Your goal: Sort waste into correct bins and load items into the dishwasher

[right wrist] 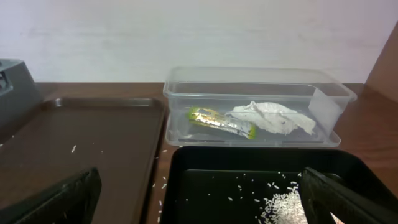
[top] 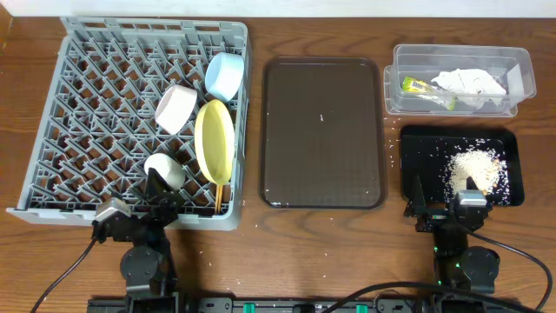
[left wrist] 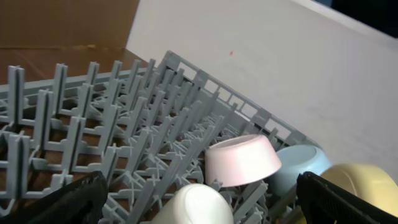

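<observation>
Dark wooden tabletop [top: 321, 252], white wall behind.

Left hand [left wrist: 200, 186]: fingers spread wide, nothing held, parked at the near rim of the large square grey plastic dish rack [top: 95, 113]. Cream cup [top: 163, 169] sits just ahead among the pegs. Beyond it are the pinkish-white bowl [top: 176, 108], the light blue bowl [top: 225, 76] and the pale yellow plate [top: 215, 139] on edge. Thin wooden chopsticks [top: 219, 198] lie at the near right corner.

Right hand [right wrist: 199, 180]: also released and empty, at the near edge of the shallow black rectangular tray [top: 417, 165], which holds white rice grains [top: 473, 169]. Behind it, the clear rectangular plastic tub [top: 521, 65] holds the crumpled white paper napkin [top: 469, 83] and the small yellow-green wrapper [top: 417, 85]. Flat brown serving tray [top: 322, 174] lies between rack and bins.

Sorting looks nearly done. Risks:
- A forward move of the left hand could knock the cup.
- The chopsticks may slip through the grid.
- Stray grains beside the black tray could be missed.
</observation>
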`<state>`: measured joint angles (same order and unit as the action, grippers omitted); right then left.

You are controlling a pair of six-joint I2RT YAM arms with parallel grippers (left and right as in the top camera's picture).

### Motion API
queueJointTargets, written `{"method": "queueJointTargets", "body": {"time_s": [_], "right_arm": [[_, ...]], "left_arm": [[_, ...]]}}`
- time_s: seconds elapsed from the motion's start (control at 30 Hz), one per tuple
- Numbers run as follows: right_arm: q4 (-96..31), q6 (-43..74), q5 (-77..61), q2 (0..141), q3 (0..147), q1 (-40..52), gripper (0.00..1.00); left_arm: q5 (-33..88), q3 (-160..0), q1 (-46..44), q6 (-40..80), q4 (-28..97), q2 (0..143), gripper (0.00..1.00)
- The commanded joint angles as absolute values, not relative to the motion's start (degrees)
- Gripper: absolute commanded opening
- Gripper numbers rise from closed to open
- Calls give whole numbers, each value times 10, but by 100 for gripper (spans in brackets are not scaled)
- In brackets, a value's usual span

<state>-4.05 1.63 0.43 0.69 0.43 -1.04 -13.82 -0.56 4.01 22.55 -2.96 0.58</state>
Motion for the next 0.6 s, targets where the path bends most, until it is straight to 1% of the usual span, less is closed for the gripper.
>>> {"method": "queueJointTargets", "body": {"time_s": [0.0, 0.1, 0.23, 0.33, 0.43, 0.57], "right_arm": [[-43, 6, 1, 3, 3, -4, 99], [-43, 6, 1, 3, 3, -4, 99], [-43, 6, 1, 3, 3, -4, 99], [-43, 6, 1, 3, 3, -4, 99], [-43, 6, 1, 3, 3, -4, 99], [-43, 6, 1, 3, 3, -4, 99]], "left_arm": [[-116, -2, 38, 206, -36, 1, 98], [-83, -2, 38, 197, -44, 1, 98], [8, -2, 38, 153, -52, 1, 98], [60, -2, 38, 127, -31, 1, 98], [69, -2, 38, 122, 29, 1, 98], [66, -2, 38, 101, 36, 1, 98]]}}
